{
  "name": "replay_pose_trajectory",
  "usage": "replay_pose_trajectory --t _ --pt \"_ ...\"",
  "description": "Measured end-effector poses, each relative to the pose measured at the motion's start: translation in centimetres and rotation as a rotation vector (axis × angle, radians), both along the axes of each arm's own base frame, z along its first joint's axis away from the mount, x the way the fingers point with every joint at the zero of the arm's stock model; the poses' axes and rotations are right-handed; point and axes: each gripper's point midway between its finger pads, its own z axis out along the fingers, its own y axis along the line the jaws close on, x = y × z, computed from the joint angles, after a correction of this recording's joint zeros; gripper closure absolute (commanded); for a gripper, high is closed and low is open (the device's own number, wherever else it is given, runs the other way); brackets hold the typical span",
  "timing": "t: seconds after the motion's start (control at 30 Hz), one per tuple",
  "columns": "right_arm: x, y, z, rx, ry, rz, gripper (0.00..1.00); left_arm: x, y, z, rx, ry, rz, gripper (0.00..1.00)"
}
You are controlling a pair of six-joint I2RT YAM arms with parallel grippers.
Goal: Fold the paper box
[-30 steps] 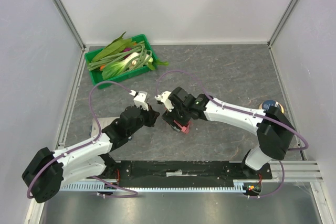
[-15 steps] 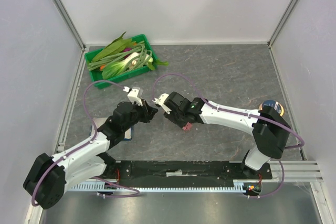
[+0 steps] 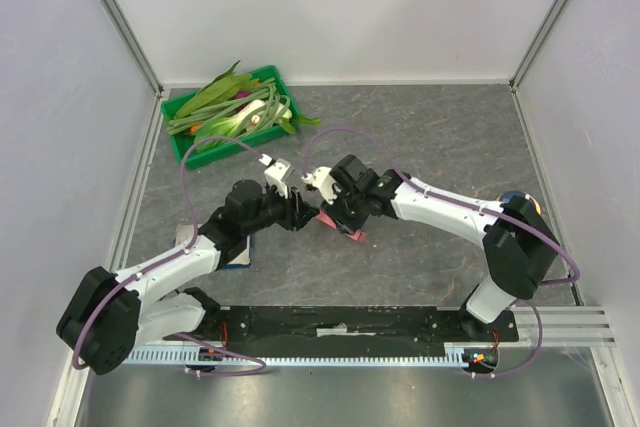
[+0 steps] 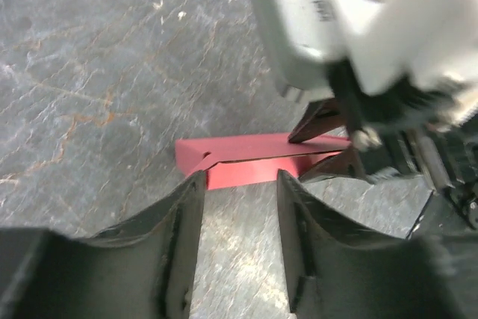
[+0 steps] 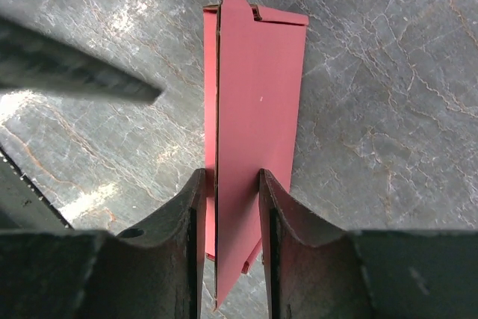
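Right wrist view is showing the right claw (image 5: pixel 229 175) grasping the pink-red, thin-cardboard paper box (image 5: pixel 261 87). Its two dark fingers are pressing on either side of the half-folded piece, which is running away from the claw with one panel standing on edge along the crease. Opposite it, the left claw (image 4: pixel 239 177) is hanging released and holding nothing, with the near long edge of the paper box lying just beyond its tips. The paper box is being held above the grey marbled desk (image 5: pixel 373 125) between the two arms, well apart from the green plastic tray of leafy vegetables (image 3: pixel 182 147) at the far left. The risk, as I am judging it, is lying in the thin card: the right claw squeezing too hard could be creasing a panel off its score line. The left claw pushing in could be sliding the piece within the right claw or springing the raised panel flat, and the two claws, working so close, could be knocking together.
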Motion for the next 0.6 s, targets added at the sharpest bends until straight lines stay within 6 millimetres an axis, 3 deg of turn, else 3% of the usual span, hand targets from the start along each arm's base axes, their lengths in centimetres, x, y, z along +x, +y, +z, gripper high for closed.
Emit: replay_pose_trajectory --t 0.13,0.23,0.3,0.5,0.6 --pt "0.4 -0.2 0.1 0.054 0.074 0.026 1.0 0.6 -0.4 1.5 0.015 -0.072 -0.038 0.42" --pt "0.8 0.1 0.1 0.074 0.114 0.054 1.0 1.2 -0.1 1.9 0.033 -0.101 -0.055 0.49" --pt "1.0 0.3 0.1 0.09 0.132 0.069 1.0 1.5 -0.1 1.7 0.046 -0.103 -0.073 0.54" --pt "1.3 0.3 0.1 0.115 0.161 0.086 1.0 1.5 -0.5 -0.2 0.072 -0.071 -0.191 0.54" --pt "1.4 0.2 0.2 0.123 0.167 0.087 1.0 1.7 -0.6 0.0 0.07 -0.086 -0.224 0.54"
